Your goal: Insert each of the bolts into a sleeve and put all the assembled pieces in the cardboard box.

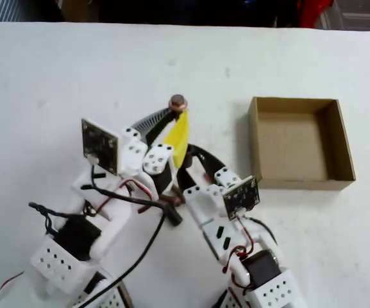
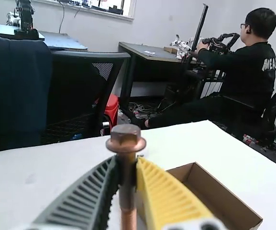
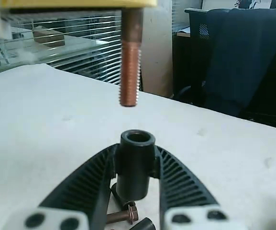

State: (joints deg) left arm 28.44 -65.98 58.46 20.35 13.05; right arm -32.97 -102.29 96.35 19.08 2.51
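Note:
My left gripper (image 1: 177, 112), with one grey and one yellow finger, is shut on a copper bolt (image 1: 177, 101) held upright, head up. In the left wrist view the bolt (image 2: 126, 143) stands clamped between the fingers (image 2: 99, 191). My right gripper (image 3: 136, 155) is shut on a black sleeve (image 3: 137, 163), upright with its bore open upward. The bolt's threaded end (image 3: 129, 72) hangs just above the sleeve, apart from it and slightly off its bore. In the high view the right gripper (image 1: 186, 163) sits beneath the yellow finger. The cardboard box (image 1: 329, 173) lies to the right, with nothing visible inside.
On the table under the right gripper lie another copper bolt (image 3: 123, 214) and another black sleeve (image 3: 145, 224). Black cables (image 1: 140, 205) cross the table between the two arm bases. The box is well to the right of the left gripper.

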